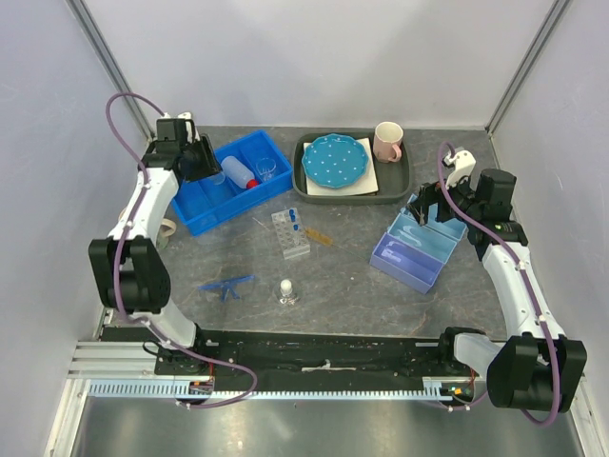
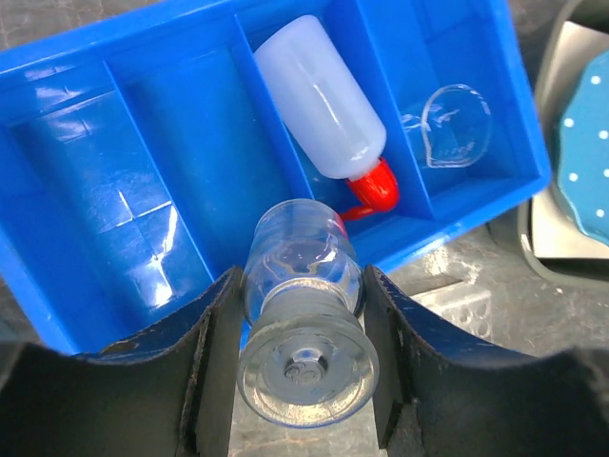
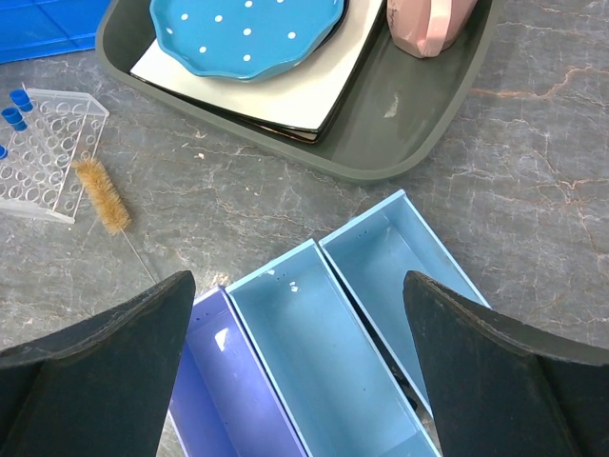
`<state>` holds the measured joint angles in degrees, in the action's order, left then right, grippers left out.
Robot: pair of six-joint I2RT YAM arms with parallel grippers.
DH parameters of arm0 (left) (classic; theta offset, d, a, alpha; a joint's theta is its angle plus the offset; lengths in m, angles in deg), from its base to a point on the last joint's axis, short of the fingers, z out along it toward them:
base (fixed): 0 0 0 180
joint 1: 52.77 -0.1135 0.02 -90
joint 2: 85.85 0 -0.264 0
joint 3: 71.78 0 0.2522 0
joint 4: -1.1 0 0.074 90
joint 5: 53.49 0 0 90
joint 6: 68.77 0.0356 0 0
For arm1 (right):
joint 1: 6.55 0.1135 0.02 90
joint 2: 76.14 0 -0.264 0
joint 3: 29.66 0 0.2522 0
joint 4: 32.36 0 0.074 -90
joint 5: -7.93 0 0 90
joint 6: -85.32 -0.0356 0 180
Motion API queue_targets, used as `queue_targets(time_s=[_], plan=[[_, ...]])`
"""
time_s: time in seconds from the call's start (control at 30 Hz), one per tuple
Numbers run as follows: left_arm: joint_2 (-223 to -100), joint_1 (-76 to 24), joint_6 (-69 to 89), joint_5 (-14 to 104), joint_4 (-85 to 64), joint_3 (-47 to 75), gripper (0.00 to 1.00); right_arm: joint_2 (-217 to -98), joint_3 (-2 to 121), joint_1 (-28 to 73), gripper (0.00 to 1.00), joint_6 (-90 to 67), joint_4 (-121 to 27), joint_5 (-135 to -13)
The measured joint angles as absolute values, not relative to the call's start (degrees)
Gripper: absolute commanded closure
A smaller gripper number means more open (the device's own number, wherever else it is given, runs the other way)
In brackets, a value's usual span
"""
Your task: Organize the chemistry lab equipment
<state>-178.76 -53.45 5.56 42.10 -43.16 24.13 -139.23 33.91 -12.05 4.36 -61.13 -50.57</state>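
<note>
- The left gripper (image 2: 301,286) is pinching a small clear glass flask (image 2: 303,367) between its two fingers, with the jaws part-way closed around the glass. It is hanging over the near wall of the blue divided bin (image 2: 86,114).
- The step in hand is probably setting this flask into a compartment of the bin. The bare compartment just left of the white squeeze bottle (image 2: 319,95) is looking like the best target.
- Doing it well means carrying the flask further in over the bin, since it is sitting above the wall and not above a floor.
- The bottle's red nozzle (image 2: 376,188) is lying just beside the flask, so the descent is calling for a line clear of it.
- The glass is looking smooth and easy to tip. The jaws should part only once it is resting on the bin floor.
- The flask is transparent, with a rounded body pointing toward the bin, a flared end facing the camera, and glare on it.
- A small clear beaker (image 2: 447,129) is lying in the bin's end compartment, right of the squeeze bottle.
- In front of the bin, the test-tube rack (image 1: 290,231), blue safety glasses (image 1: 226,285) and a second small flask (image 1: 286,290) are waiting on the table.
- The right gripper (image 3: 297,281) is hovering well apart from the bin, with its jaws spread wide and gripping nothing.
</note>
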Motion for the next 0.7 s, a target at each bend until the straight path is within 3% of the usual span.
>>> queue_targets(time_s=[0.53, 0.7], plan=[[-197.6, -54.9, 6.5, 39.5, -44.1, 33.1, 0.77, -140.0, 33.9, -12.0, 0.02, 4.6, -61.1, -49.8], [-200.3, -54.9, 6.5, 39.4, -44.7, 34.3, 0.63, -140.0, 33.9, -12.0, 0.02, 4.6, -61.1, -49.8]])
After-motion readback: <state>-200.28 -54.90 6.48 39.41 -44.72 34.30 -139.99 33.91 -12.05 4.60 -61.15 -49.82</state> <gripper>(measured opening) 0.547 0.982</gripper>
